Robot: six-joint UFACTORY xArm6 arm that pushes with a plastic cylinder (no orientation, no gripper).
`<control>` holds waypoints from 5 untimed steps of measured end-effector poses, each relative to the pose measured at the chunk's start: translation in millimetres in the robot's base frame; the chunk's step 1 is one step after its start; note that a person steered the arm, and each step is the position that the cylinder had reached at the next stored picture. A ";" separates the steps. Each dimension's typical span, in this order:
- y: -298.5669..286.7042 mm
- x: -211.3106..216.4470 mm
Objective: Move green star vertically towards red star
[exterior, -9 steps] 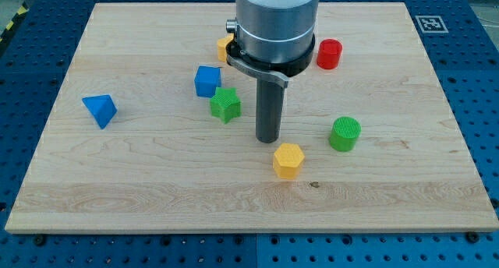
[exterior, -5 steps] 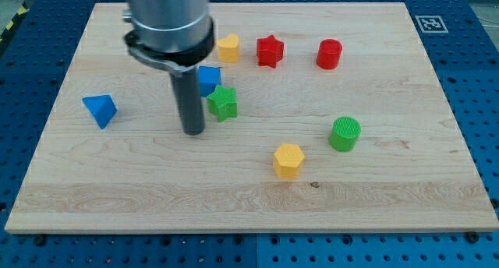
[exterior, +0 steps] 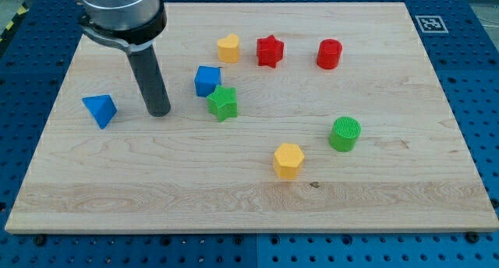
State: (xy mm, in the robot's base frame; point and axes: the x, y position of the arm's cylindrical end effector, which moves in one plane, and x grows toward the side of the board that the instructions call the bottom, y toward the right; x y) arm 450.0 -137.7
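— Where's the green star [exterior: 223,103]?
— On the worktop [exterior: 405,167], touching the blue cube's [exterior: 207,80] lower right corner, below and to the view's left of the red star [exterior: 269,51].
— And my tip [exterior: 159,112]?
— Left of the green star, apart from it, between it and the blue triangle block [exterior: 100,109]. There are no fingers; only the rod.

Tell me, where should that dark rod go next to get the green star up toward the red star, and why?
Probably swing my tip round below the green star. My tip now sits to the star's left, between it and the blue triangular block, while the red star lies toward the view's top. Pushing upward needs contact from the bottom side, clear of the blue cube touching the green star.
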 end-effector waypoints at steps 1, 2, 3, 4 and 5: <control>0.0 0.0; 7.9 -0.5; 27.5 -2.3; 48.8 -2.3; 73.4 -2.3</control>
State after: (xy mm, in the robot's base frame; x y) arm 447.7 -64.2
